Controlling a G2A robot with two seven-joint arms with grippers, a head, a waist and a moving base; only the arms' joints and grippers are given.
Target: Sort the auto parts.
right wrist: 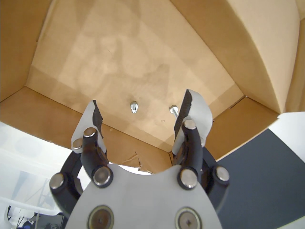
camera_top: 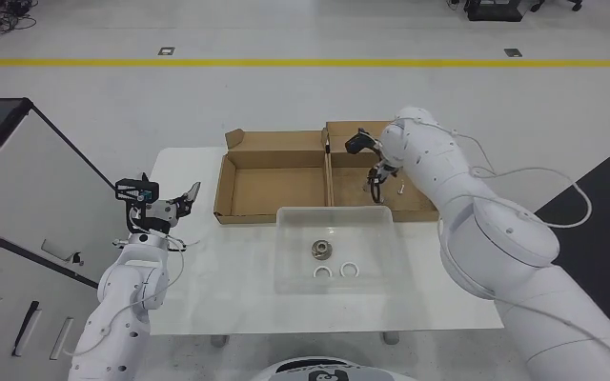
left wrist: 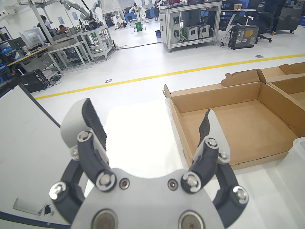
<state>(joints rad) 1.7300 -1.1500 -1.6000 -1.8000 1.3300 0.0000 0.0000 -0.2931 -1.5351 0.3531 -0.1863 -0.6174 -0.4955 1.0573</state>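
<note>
Right end effector (right wrist: 141, 97) spread wide, empty; bolts (right wrist: 133, 107) lie parallel, shanks toward it.

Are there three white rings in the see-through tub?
No, the see-through tub holds just two white rings, lying side by side near one dark metal part.
</note>
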